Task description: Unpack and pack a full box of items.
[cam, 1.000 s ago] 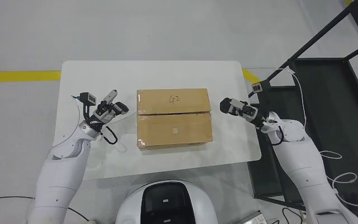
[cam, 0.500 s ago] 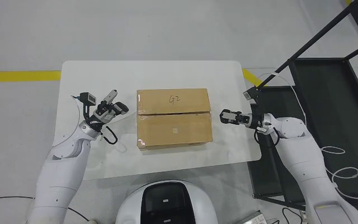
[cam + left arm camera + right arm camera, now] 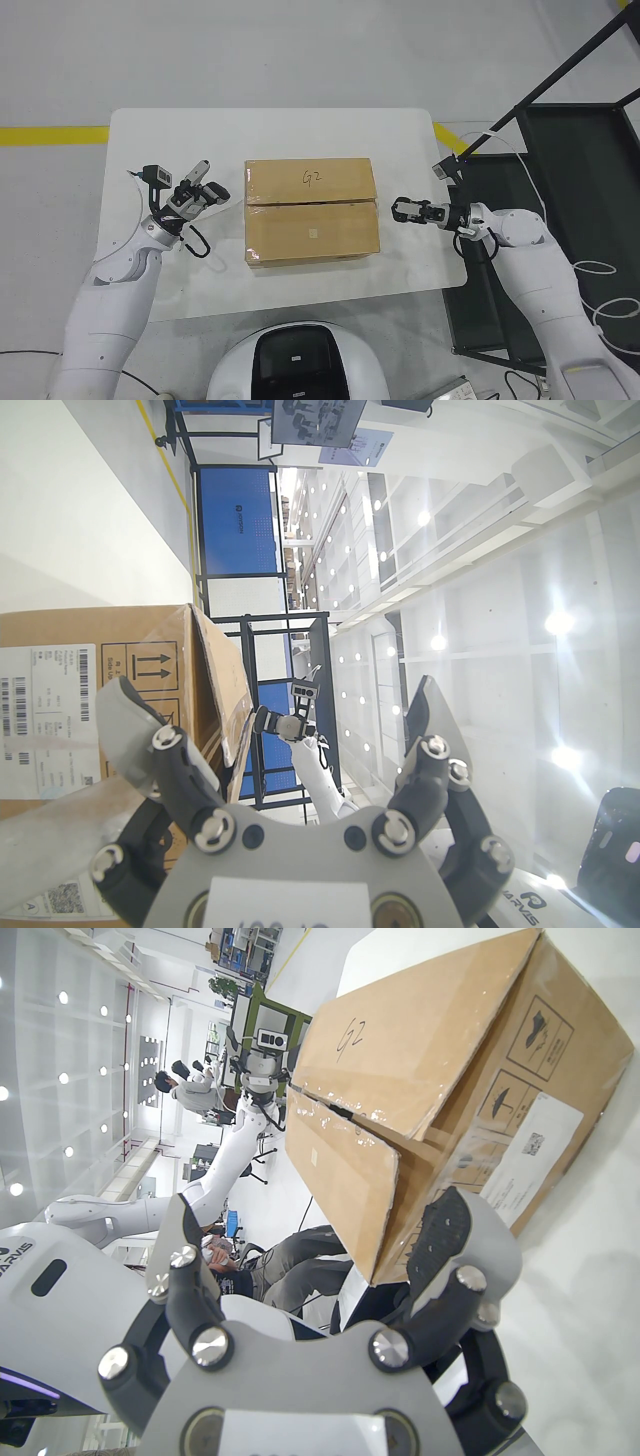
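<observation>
Brown cardboard box [image 3: 311,212] is sitting in the middle of the white tabletop [image 3: 150,140], between the two hands. The right hand [image 3: 398,210] is hovering just beside the box's right end, level with the seam, its fingers spreading wide. In the right wrist view the corner of the near flap is lying between those fingers, close to one ridged pad [image 3: 440,1223]; whether they are touching cannot be told. The left hand [image 3: 213,192] is waiting near the box's left end, a little apart from it, fingers also standing wide with nothing between them. Two top flaps are meeting along a seam running left to right, with clear tape glinting over it and the seam gaping slightly at the right end. A handwritten mark is showing on the far flap. White barcode labels and printed handling symbols are covering both ends.
</observation>
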Controlling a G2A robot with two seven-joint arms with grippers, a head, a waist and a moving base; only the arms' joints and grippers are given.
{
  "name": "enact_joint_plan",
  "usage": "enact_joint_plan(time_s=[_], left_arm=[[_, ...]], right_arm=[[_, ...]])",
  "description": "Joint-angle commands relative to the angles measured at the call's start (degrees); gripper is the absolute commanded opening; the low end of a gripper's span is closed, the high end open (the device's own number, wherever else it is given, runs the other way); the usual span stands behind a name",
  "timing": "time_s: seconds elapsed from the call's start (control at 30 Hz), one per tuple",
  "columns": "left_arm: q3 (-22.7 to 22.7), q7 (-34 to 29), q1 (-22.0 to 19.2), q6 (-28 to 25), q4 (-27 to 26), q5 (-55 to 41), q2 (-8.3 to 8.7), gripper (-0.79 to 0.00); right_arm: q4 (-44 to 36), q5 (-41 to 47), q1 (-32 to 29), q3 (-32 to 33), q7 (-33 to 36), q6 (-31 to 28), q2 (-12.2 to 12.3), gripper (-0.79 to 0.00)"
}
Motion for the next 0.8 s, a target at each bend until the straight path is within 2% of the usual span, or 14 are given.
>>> enact_joint_plan(time_s=[0.0,0.3,0.63,0.77], left_arm=[[0.0,0.0,0.0,0.0,0.0,0.0,0.00,0.000],[0.0,0.0,0.0,0.0,0.0,0.0,0.00,0.000],[0.0,0.0,0.0,0.0,0.0,0.0,0.00,0.000],[0.0,0.0,0.0,0.0,0.0,0.0,0.00,0.000]], right_arm=[[0.0,0.0,0.0,0.0,0.0,0.0,0.0,0.000],[-1.7,-0.9,-0.2,-2.9,-1.5,1.1,-0.5,0.000],[2.4,-2.0,3.5,-6.8,-2.0,-0.5,-1.3,0.000],[3.1,0.0,4.2,-7.7,-1.8,-1.8,-1.6,0.000]])
